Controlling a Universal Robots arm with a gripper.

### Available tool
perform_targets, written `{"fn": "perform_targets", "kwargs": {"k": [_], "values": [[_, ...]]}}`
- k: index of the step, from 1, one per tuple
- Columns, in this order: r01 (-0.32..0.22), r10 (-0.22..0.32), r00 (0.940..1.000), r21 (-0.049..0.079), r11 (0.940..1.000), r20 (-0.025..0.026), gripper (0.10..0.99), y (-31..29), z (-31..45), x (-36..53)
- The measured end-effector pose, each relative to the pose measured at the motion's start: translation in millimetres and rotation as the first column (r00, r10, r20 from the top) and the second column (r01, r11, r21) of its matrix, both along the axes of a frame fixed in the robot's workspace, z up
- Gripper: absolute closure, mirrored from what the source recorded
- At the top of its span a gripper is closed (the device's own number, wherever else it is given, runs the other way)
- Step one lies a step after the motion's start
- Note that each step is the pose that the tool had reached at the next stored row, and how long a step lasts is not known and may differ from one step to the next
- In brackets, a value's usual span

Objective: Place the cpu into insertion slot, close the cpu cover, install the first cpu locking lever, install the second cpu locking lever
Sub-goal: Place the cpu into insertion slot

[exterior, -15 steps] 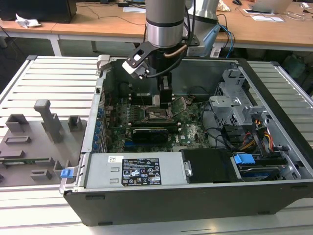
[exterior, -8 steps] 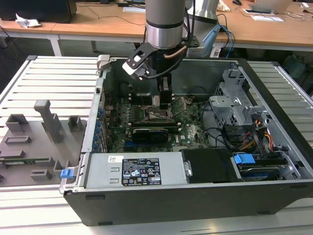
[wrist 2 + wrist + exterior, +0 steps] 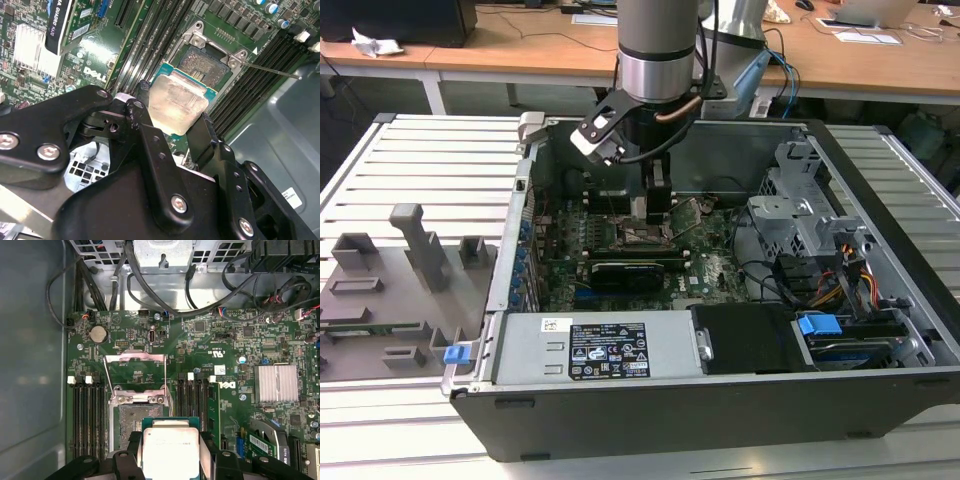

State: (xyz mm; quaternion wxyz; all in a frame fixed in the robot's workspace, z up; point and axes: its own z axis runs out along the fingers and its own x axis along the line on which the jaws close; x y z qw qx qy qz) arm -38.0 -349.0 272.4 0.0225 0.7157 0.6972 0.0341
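My gripper (image 3: 171, 450) is shut on the cpu (image 3: 170, 446), a flat silvery square on a green backing, with one black finger on each of two opposite edges. In the second wrist view the same cpu (image 3: 177, 102) hangs between the fingers (image 3: 143, 102) next to the open insertion slot (image 3: 204, 65). The slot (image 3: 131, 422) lies bare, and the chip overlaps one edge of it. Beyond the slot the cpu cover (image 3: 134, 359) is swung open. A thin locking lever (image 3: 272, 71) sticks out sideways. In the exterior view the gripper (image 3: 655, 205) reaches down into the computer case over the motherboard.
A black graphics card (image 3: 625, 270) lies just in front of the socket. Memory slots (image 3: 90, 415) flank it. The power supply (image 3: 590, 345), a drive cage (image 3: 800, 215) and cable bundles (image 3: 840, 275) crowd the case. A grey fixture plate (image 3: 390, 290) sits outside on the exterior view's left.
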Motion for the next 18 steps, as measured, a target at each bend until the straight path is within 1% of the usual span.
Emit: {"fn": "perform_targets", "kwargs": {"k": [18], "values": [[0.0, 0.0, 1.0, -0.003, 1.0, -0.0001, 0.545, 0.0, -5.7, 0.1]]}}
